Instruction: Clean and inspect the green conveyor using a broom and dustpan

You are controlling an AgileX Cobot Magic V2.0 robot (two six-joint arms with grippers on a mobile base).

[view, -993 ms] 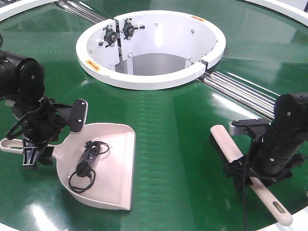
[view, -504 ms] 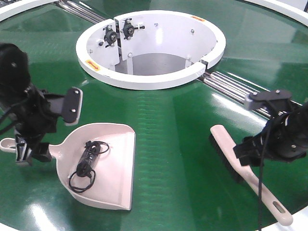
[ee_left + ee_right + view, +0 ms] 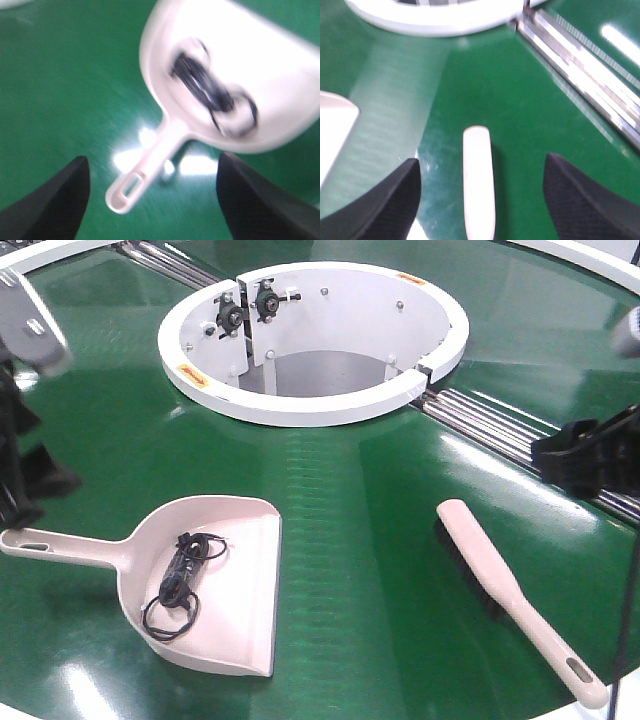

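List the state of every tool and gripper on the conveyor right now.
dustpan: flat on the green conveyor, unheld, holding a black cable.
broom: flat on the conveyor, unheld.
left gripper: open, empty, over the dustpan handle.
right gripper: open, empty, over the broom tip.

we look down through heavy blur at the dustpan (image 3: 285, 75), whose pale scoop fills the upper right and holds a tangled black cord (image 3: 210, 90). its long handle runs down and to the left across the green conveyor (image 3: 65, 85), ending in a hang hole (image 3: 131, 184), with white glare on the glossy belt on either side of it. the left gripper (image 3: 152, 165) shows only as two dark fingers (image 3: 55, 200) in the lower corners, spread wide, with the handle between them and clear of both.
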